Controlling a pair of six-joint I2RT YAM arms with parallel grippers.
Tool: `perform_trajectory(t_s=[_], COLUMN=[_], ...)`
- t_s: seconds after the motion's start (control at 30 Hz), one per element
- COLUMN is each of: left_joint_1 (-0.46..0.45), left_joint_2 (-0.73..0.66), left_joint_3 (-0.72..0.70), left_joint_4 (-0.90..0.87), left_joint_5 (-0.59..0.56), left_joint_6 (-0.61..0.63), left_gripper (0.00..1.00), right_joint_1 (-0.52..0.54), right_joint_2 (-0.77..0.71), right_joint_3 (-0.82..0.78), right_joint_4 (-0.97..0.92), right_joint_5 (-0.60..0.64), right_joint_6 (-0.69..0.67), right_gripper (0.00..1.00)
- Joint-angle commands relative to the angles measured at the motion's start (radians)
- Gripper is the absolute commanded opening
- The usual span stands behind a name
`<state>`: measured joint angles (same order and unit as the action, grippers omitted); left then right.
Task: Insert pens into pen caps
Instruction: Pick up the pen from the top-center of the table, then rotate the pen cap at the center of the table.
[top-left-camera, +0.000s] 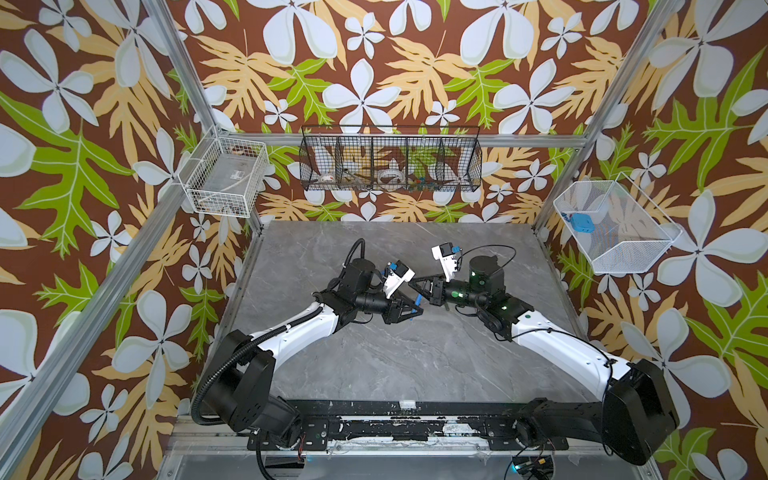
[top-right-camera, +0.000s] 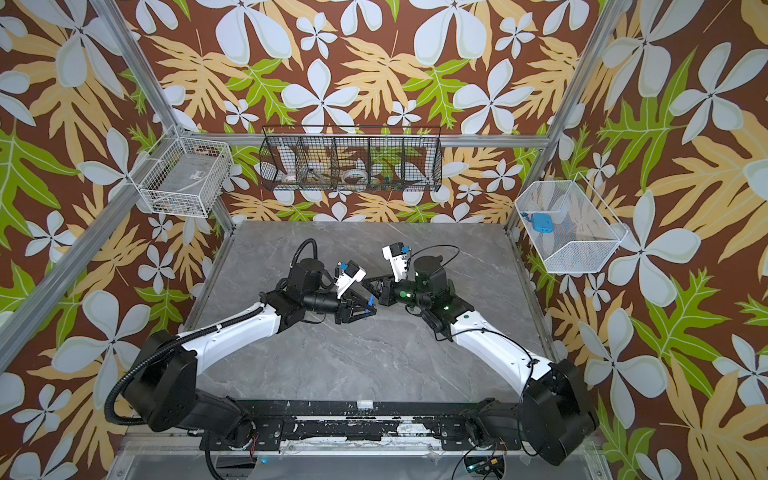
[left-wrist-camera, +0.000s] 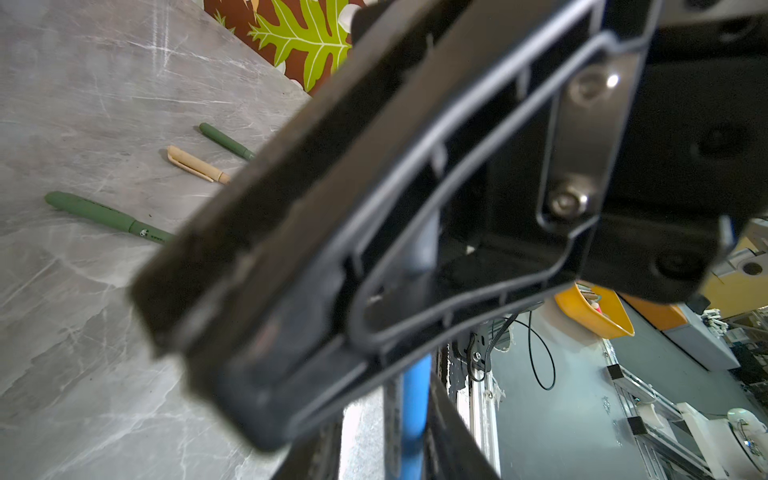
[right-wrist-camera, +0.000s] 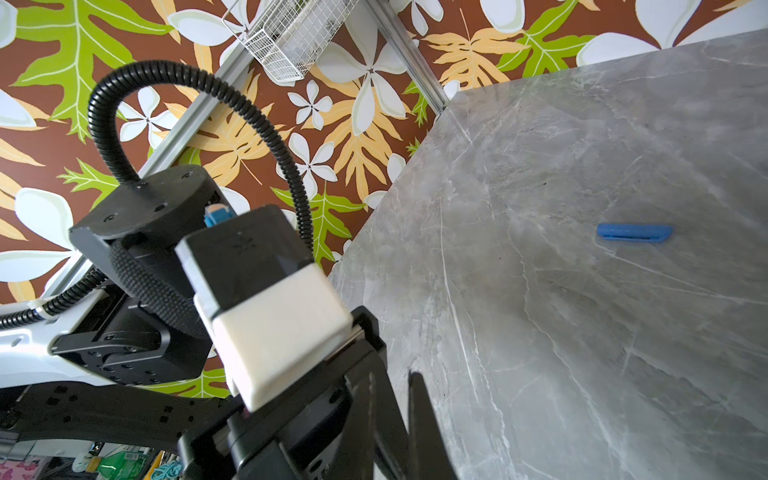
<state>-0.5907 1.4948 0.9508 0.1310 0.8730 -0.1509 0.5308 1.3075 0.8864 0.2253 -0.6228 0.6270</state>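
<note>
Over the table (top-left-camera: 374, 365), the left pincer (top-left-camera: 414, 309) brackets the blue pen (left-wrist-camera: 413, 399); whether it clamps cannot be told. The right pincer (top-left-camera: 413, 284), jaws together, sits just beside. The blue cap (right-wrist-camera: 634, 232) lies apart on the table. A loose hold risks the pen slipping or tilting.

Both arms wear white shells, the left arm (top-left-camera: 291, 332) at the lower left in both top views and the right arm (top-left-camera: 552, 340) at the lower right, joined by matt black joint housings. A ribbed black hose (right-wrist-camera: 174, 68) loops over the left one; thin black cables (top-left-camera: 496, 246) trail along the right, whose joints show green lights (top-left-camera: 471, 273). Each wrist carries a white-and-black camera box (right-wrist-camera: 274, 316) with a blue plug (right-wrist-camera: 214, 216). The left gripper (top-left-camera: 414, 311) and right gripper (top-left-camera: 412, 284) are black, their fingers (left-wrist-camera: 291, 232) framed with raised ribs, a steel plate fixed by two silver screws (left-wrist-camera: 567, 201). The black base rail (top-left-camera: 374, 428) is chipped white.
</note>
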Motion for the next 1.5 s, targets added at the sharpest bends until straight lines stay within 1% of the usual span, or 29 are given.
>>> perform_trajectory(t_s=[0.0, 0.03, 0.1, 0.13, 0.2, 0.3, 0.37, 0.43, 0.5, 0.57, 0.63, 0.7, 0.83, 0.87, 0.93, 1.07, 1.1, 1.23, 1.33, 1.43, 1.47], left_joint_1=[0.0, 0.0, 0.0, 0.0, 0.0, 0.0, 0.0, 0.0, 0.0, 0.001, 0.005, 0.01, 0.027, 0.028, 0.029, 0.029, 0.029, 0.029, 0.029, 0.029, 0.029], left_joint_2=[0.008, 0.011, 0.01, 0.009, 0.005, -0.001, -0.003, -0.005, -0.014, -0.04, -0.085, -0.148, -0.301, -0.331, -0.39, -0.471, -0.489, -0.571, -0.621, -0.645, -0.649], left_joint_3=[0.015, 0.015, 0.019, 0.019, 0.02, 0.02, 0.02, 0.021, 0.011, -0.008, -0.035, -0.085, -0.192, -0.209, -0.24, -0.291, -0.303, -0.345, -0.362, -0.362, -0.36], left_joint_4=[0.01, 0.011, 0.007, 0.007, 0.005, -0.015, -0.034, -0.049, -0.05, -0.05, -0.042, -0.004, 0.062, 0.07, 0.073, 0.08, 0.076, 0.07, 0.063, 0.049, 0.044], left_joint_5=[0.014, 0.015, 0.011, 0.008, -0.006, -0.057, -0.105, -0.124, -0.152, -0.201, -0.271, -0.358, -0.488, -0.503, -0.533, -0.554, -0.559, -0.588, -0.602, -0.603, -0.604], left_joint_6=[0.0, 0.002, 0.005, 0.007, 0.01, 0.025, 0.037, 0.051, 0.054, 0.056, 0.052, 0.031, -0.011, -0.017, -0.03, -0.049, -0.056, -0.081, -0.087, -0.093, -0.094], left_gripper=[0.23, 0.19, 0.16, 0.15, 0.11, 0.06, 0.01, 0.0, 0.0, 0.0, 0.0, 0.0, 0.0, 0.0, 0.0, 0.0, 0.0, 0.0, 0.0, 0.0, 0.0], right_joint_1=[0.002, 0.002, 0.003, 0.004, 0.005, 0.005, 0.005, 0.005, 0.005, 0.002, -0.008, -0.026, -0.083, -0.087, -0.088, -0.086, -0.085, -0.072, -0.068, -0.044, -0.037], right_joint_2=[-0.011, -0.014, -0.022, -0.027, -0.039, -0.063, -0.088, -0.1, -0.106, -0.11, -0.104, -0.08, 0.05, 0.093, 0.227, 0.491, 0.554, 0.759, 0.888, 0.993, 1.023], right_joint_3=[-0.011, -0.015, -0.018, -0.022, -0.029, -0.02, -0.001, 0.026, 0.059, 0.087, 0.107, 0.138, 0.257, 0.292, 0.401, 0.585, 0.639, 0.839, 0.954, 1.068, 1.103], right_joint_4=[0.033, 0.035, 0.027, 0.025, 0.02, -0.022, -0.068, -0.128, -0.197, -0.257, -0.291, -0.306, -0.319, -0.328, -0.381, -0.403, -0.416, -0.487, -0.518, -0.567, -0.583], right_joint_5=[0.02, 0.02, 0.027, 0.032, 0.048, 0.088, 0.119, 0.173, 0.233, 0.304, 0.353, 0.368, 0.341, 0.345, 0.344, 0.218, 0.21, 0.238, 0.245, 0.336, 0.348], right_joint_6=[-0.017, -0.022, -0.035, -0.044, -0.053, -0.082, -0.105, -0.126, -0.144, -0.157, -0.173, -0.195, -0.231, -0.244, -0.29, -0.313, -0.317, -0.365, -0.381, -0.414, -0.424], right_gripper=[0.0, 0.0, 0.0, 0.04, 0.16, 0.27, 0.31, 0.36, 0.43, 0.47, 0.49, 0.49, 0.5, 0.52, 0.53, 0.55, 0.55, 0.56, 0.57, 0.58, 0.58])
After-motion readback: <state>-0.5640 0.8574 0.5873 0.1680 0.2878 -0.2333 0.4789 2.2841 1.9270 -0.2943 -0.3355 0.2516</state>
